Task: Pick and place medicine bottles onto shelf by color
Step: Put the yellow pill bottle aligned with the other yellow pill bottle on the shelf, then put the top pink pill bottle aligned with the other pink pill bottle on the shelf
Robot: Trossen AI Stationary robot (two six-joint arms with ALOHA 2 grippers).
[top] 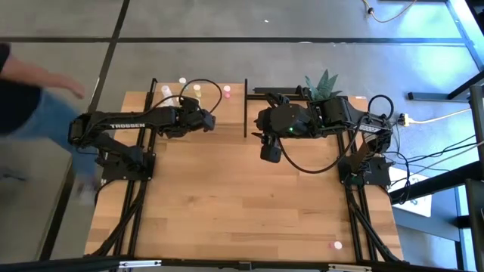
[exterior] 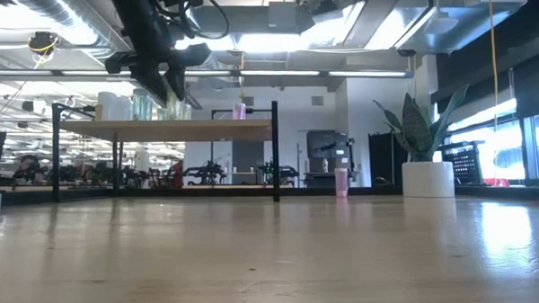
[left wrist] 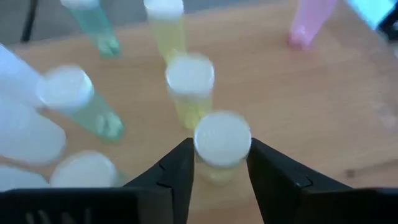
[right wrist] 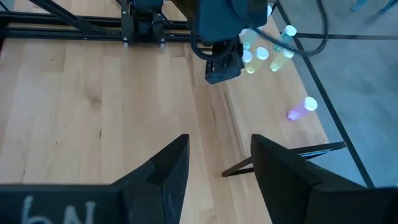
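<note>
A: Largest first; tabletop is mostly bare; the shelf sits at its far edge, left of centre, with a potted plant to its right.

B: Arms? The left arm reaches over the shelf; the right arm hangs over the tabletop just right of the shelf, waiting.

A: Left claw state: narrow, fingers flanking a yellow bottle with a white cap; fingers look touching or just beside its sides; firm grip I cannot confirm.

B: Right claw: wide, nothing between the fingers; bare wood beneath.

A: Key relation: the yellow bottle stands upright, long axis vertical, directly between the left fingers; a second yellow bottle stands just beyond it, a third farther on in the same line; green bottles to one side; a pink bottle well apart.

B: Judgement: left arm is far nearer; releasing means opening straight, without nudging the neighbour beyond.

A: One pink bottle remains at the near right of the tabletop.
</note>
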